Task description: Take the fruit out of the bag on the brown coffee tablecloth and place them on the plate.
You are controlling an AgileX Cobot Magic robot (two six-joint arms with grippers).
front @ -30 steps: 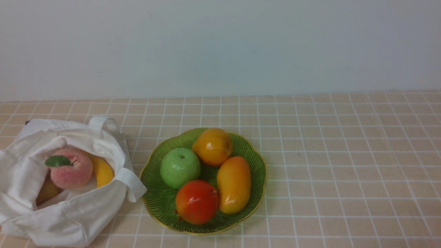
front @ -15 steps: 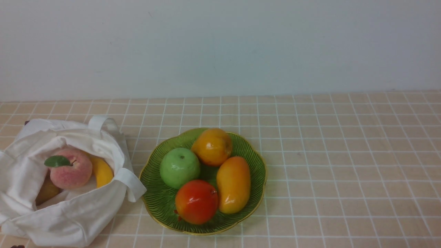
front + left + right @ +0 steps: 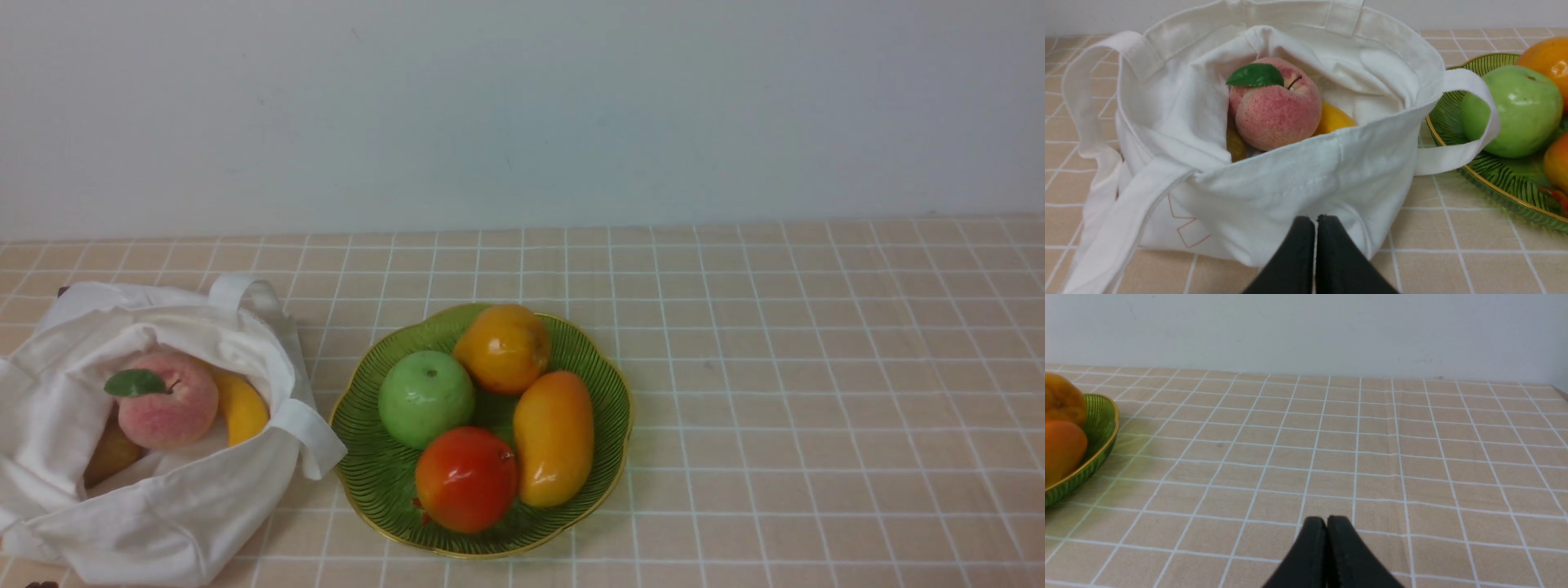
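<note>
Left tool [image 3: 1316, 222] pressed together just outside the bag [image 3: 1290, 188], peach [image 3: 1276, 104] inside beyond it, green apple [image 3: 426, 398] on the plate [image 3: 371, 474], right tool [image 3: 1327, 522] together over bare tablecloth [image 3: 1372, 457].

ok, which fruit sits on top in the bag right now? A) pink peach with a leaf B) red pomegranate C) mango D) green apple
A: the pink peach lies uppermost in the open white bag, with a yellow fruit tucked behind it; the green apple is already on the plate.
</note>
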